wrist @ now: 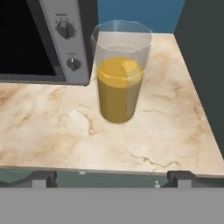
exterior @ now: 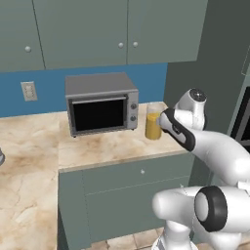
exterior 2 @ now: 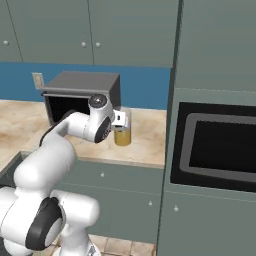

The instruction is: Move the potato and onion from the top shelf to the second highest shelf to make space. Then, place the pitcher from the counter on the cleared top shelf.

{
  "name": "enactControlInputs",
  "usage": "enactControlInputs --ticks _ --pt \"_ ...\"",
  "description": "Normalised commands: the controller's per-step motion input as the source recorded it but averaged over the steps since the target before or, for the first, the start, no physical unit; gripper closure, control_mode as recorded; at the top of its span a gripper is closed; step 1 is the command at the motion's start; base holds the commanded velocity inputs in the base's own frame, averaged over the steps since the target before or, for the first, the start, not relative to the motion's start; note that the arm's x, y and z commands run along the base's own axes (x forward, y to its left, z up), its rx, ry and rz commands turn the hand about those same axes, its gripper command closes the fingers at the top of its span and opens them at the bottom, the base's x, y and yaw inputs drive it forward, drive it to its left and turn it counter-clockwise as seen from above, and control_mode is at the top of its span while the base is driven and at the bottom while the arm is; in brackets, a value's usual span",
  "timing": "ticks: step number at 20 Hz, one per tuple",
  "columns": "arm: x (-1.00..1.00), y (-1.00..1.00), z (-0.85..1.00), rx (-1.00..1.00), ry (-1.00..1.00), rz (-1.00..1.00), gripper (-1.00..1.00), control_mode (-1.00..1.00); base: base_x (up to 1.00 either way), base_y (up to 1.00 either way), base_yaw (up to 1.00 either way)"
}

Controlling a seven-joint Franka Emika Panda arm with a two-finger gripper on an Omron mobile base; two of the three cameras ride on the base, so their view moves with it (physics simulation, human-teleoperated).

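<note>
Fingertips [wrist: 43,176] of the gripper [wrist: 111,177] rise at the bottom of the hand view, spread wide with nothing between them, at the front edge of the counter [wrist: 52,131]. Just ahead, the pitcher [wrist: 119,72] stands upright on the stone, clear-walled and holding orange-yellow liquid to about half its height. It sits just right of the toaster oven [wrist: 65,39], whose two knobs [wrist: 65,29] face the hand. From the left base view the pitcher [exterior: 153,122] shows between the oven [exterior: 101,102] and the arm's wrist, apart from the gripper. From the right base view the pitcher [exterior 2: 122,129] stands near the counter's [exterior 2: 145,142] far end, close to a tall cabinet with a dark built-in oven [exterior 2: 220,147].
</note>
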Motion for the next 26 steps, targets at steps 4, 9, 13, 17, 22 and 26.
enactControlInputs --ticks 4,9,13,17,22,26 --pt "0.21 -0.01 -0.23 0.00 0.00 0.00 -1.00 -1.00 0.00 0.00 0.00" --pt "0.24 -0.11 -0.20 0.00 0.00 0.01 -1.00 -1.00 0.00 0.00 0.00" --pt "0.22 -0.21 -0.13 0.00 0.00 0.03 -1.00 -1.00 0.00 0.00 0.00" --pt "0.20 -0.12 -0.14 0.00 0.00 0.04 -1.00 -1.00 0.00 0.00 0.00" --pt "0.24 0.00 -0.11 0.00 0.00 0.04 -1.00 -1.00 0.00 0.00 0.00" --pt "0.26 0.00 -0.10 0.00 -0.02 0.03 -1.00 -1.00 0.00 0.00 0.00"
